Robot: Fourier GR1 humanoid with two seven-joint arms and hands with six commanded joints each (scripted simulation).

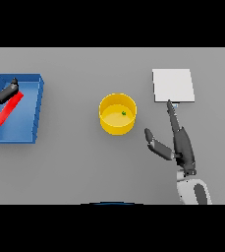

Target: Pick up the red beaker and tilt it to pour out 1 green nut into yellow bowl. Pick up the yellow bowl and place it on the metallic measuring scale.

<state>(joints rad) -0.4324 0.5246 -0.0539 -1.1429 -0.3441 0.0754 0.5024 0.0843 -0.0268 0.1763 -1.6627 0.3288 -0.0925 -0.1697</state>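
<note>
Left robot hand curled round red beaker, tilted above blue tray. Green nut inside yellow bowl, mid-counter. Right robot hand open, empty, fingertips at metallic scale.

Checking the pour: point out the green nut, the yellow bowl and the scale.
green nut [124, 113], head view, on its middle.
yellow bowl [105, 124], head view, on its outer wall, lower left.
metallic measuring scale [173, 84], head view, on its top plate.
</note>
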